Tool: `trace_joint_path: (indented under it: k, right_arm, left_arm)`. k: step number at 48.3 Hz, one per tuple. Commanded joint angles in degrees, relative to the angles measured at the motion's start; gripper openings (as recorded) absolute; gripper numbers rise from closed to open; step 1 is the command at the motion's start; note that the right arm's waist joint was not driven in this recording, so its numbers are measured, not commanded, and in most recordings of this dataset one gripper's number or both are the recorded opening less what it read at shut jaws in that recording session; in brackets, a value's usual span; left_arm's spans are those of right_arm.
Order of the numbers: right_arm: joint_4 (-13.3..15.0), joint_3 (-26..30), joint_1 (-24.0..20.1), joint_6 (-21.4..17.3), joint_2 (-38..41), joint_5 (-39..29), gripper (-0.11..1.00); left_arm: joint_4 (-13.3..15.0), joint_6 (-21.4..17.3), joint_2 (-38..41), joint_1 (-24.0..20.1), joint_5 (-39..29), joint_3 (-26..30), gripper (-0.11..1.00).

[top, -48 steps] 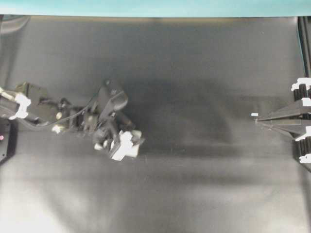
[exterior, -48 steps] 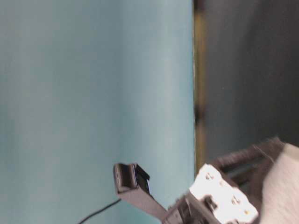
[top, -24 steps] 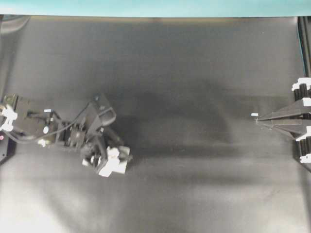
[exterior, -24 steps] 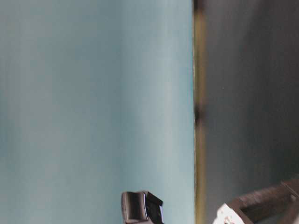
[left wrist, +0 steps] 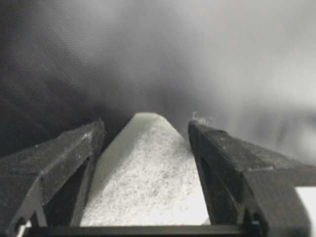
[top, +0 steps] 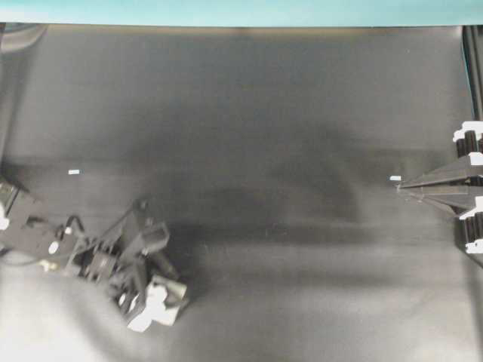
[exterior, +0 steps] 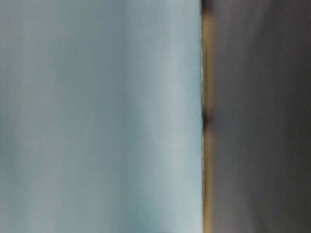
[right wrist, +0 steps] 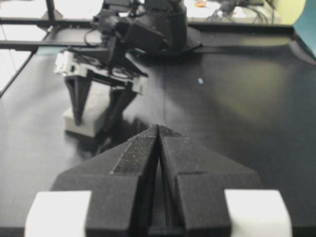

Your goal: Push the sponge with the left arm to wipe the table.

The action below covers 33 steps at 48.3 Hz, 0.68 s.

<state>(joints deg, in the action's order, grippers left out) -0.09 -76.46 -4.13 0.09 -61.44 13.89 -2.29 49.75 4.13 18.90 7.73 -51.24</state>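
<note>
Sponge (top: 155,311) sits low at the worktop's (top: 264,113) near-left corner, pinched between the left pincer's (left wrist: 146,148) fingers. We judge the wipe well under way, with most of the dark sheet to the right yet unswept. It looks white, porous and blocky, flat on the surface. Far right, the right pincer (right wrist: 159,129) rests pressed together, idle.
</note>
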Motion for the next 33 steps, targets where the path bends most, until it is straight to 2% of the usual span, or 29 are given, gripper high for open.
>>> trace_joint_path:
  k: [1,7,13,27,33]
  right_arm:
    - [-0.1,0.4,0.0,-0.4,0.2,0.3,0.00]
    - [-0.1,0.4,0.0,-0.4,0.2,0.3,0.00]
    - [-0.1,0.4,0.0,-0.4,0.2,0.3,0.00]
    - [-0.1,0.4,0.0,-0.4,0.2,0.3,0.00]
    - [-0.1,0.4,0.0,-0.4,0.2,0.3,0.00]
  left_arm:
    - [-0.2,0.5,-0.9,2.5,-1.6,0.4,0.67]
    - [-0.3,2.7,-2.3,3.5,-2.1,-0.1,0.67]
    - [-0.2,3.0,-3.9,3.6,-2.0,-0.8,0.67]
    - [-0.3,-0.8,-9.1,-0.4,-2.1,-1.1,0.67]
    - [-0.3,-3.8,-13.1,-1.1,-2.5,-1.2,0.67]
